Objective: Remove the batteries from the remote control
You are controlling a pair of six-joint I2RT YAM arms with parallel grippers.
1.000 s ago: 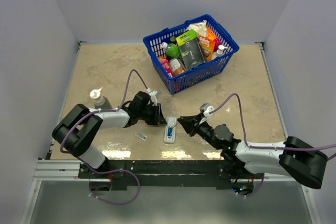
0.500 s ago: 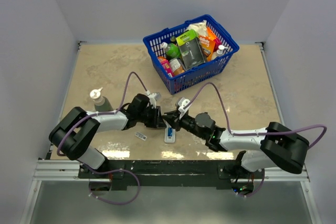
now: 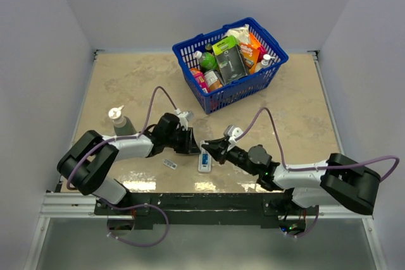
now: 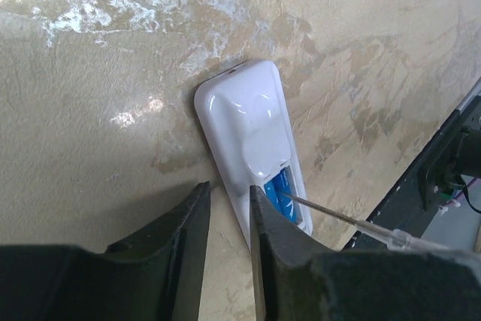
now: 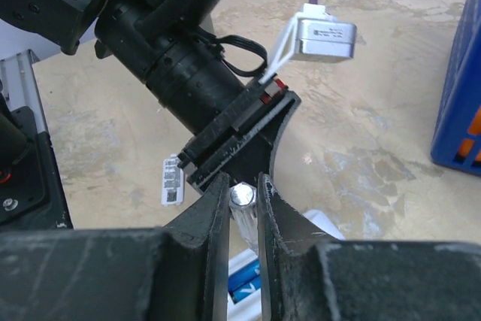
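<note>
Counts: two hands, one remote control, two batteries in sight, one tool, one bottle, one basket, one loose printed piece.

Left hand [image 4: 228, 199] — low over the worktop [image 3: 126, 74]. Its jaws stand a narrow gap apart with bare worktop showing between them and nothing gripped. One fingertip [image 4: 257, 208] sits at the long edge of the remote control [image 4: 248, 129]; cannot tell whether it touches.

The remote control is white and lies flat on the worktop just ahead of the left hand's tips and right below the right hand's tips. Its recess lies open at the end nearest the left hand. Two blue batteries lie side by side in the recess.

Right hand [image 5: 242, 180] — clamped tight on a slim tool [image 5: 242, 196], whose silvery stub shows between the fingers. The tool's thin metal rod runs down into the recess, its tip at the blue batteries. The two hands face each other nearly tip to tip over the remote control.

A small white printed piece [image 3: 169, 164] lies flat on the worktop, near the left hand and clear of the remote control.

A spray-top bottle [image 3: 118, 119] stands upright well behind the left hand, beside that arm.

A blue basket [image 3: 243, 90] stands well beyond both hands. It is packed full with a green-topped box, a dark carton, orange packets and a few small bottles. The exact number of items cannot be told.
</note>
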